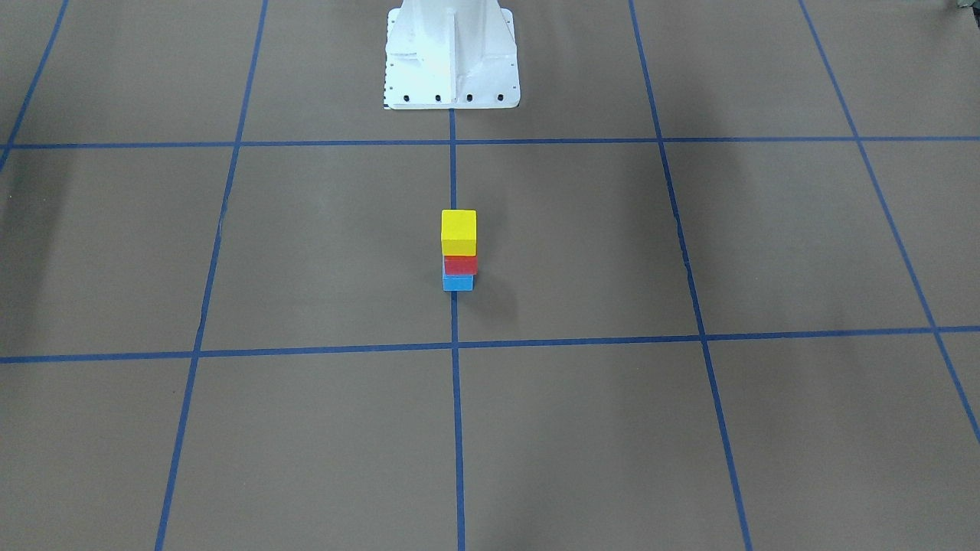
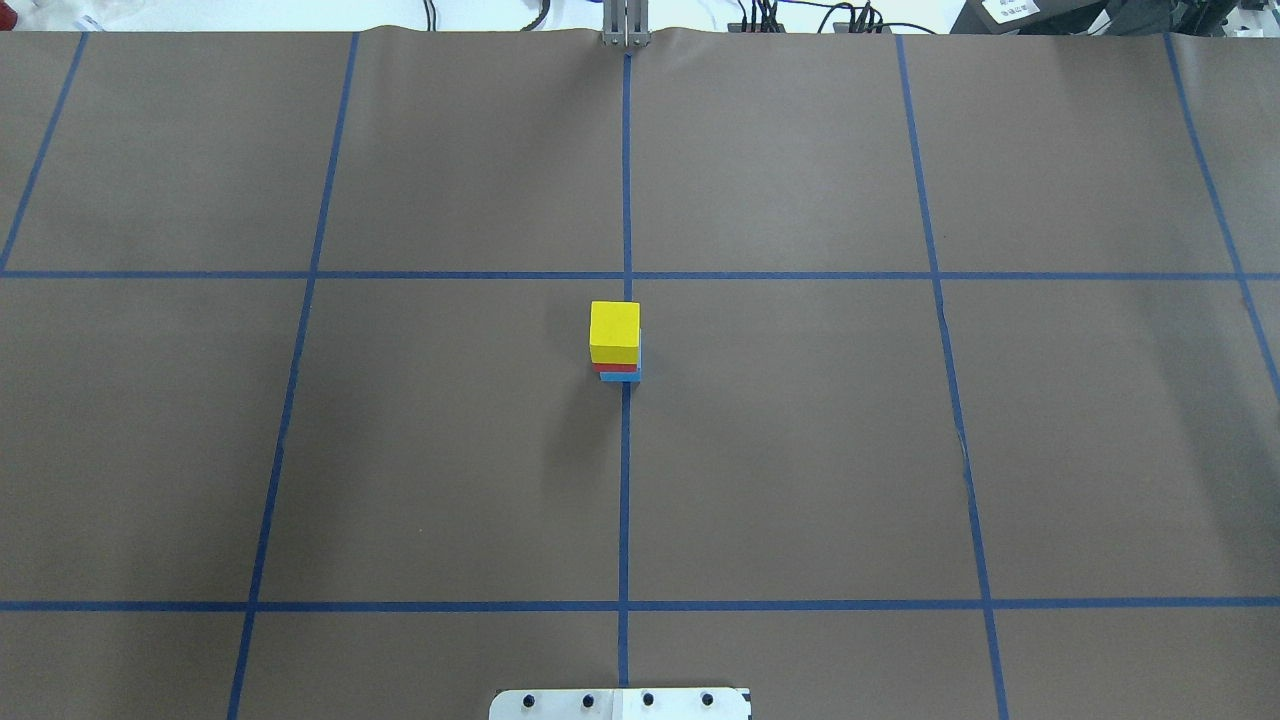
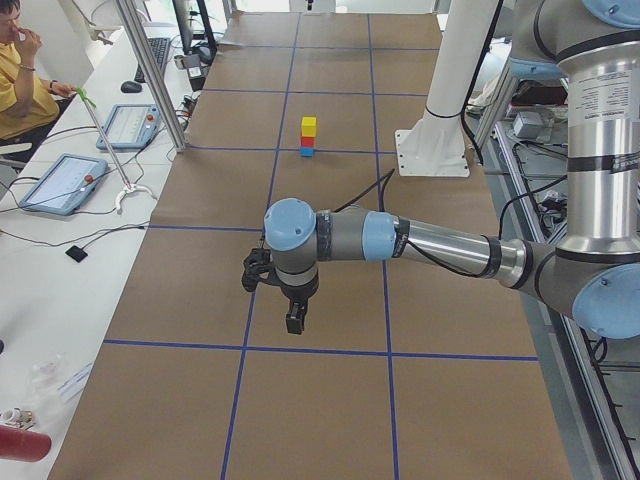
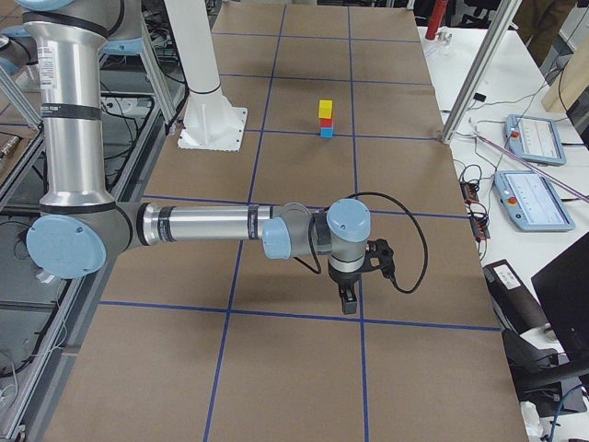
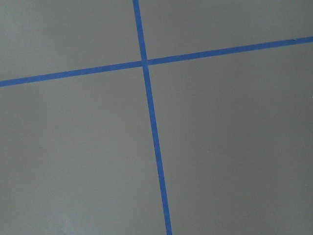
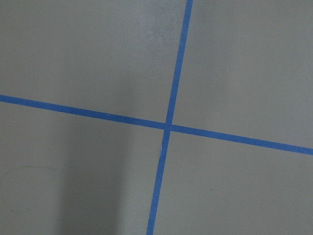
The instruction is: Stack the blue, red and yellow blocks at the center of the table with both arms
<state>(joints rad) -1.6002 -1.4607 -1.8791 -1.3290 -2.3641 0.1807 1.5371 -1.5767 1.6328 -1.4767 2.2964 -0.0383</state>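
left gripper (image 3: 293,321), right gripper (image 4: 347,303): hung well apart from blocks, empty, whether open or closed could not be told | yellow block (image 1: 458,232) sat on red block (image 1: 460,265) on blue block (image 1: 458,282), surface (image 1: 612,245) center | task seemed done

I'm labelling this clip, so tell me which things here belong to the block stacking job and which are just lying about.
Job: yellow block, red block, blue block, stacked with yellow on top; left end effector; right end effector.
Lying about: tablet, keyboard, red container, all on the side bench.
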